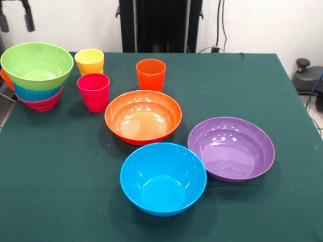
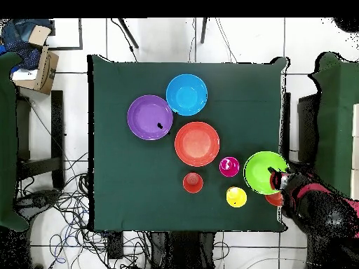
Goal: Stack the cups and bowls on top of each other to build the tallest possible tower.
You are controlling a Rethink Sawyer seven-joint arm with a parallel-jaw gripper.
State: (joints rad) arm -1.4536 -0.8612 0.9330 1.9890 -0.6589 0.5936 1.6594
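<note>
Tower begun at a robot-side corner; six pieces left loose.

The tower (image 1: 38,75) stands at one robot-side corner of the tabletop (image 1: 60,176): a lime bowl (image 1: 37,64) nested on a blue one, then a magenta one, with an orange rim (image 1: 6,78) showing behind. Not yet stacked are the yellow cup (image 1: 89,61), pink cup (image 1: 94,92) and orange cup (image 1: 151,74) beside it, and the orange bowl (image 1: 143,116), purple bowl (image 1: 231,148) and blue bowl (image 1: 163,178) mid-table toward the far edge. All are glossy, round plastic; the cups are narrow and faintly ridged. The gripper (image 1: 15,20) hangs over the tower, apparently spread and holding nothing.
</note>
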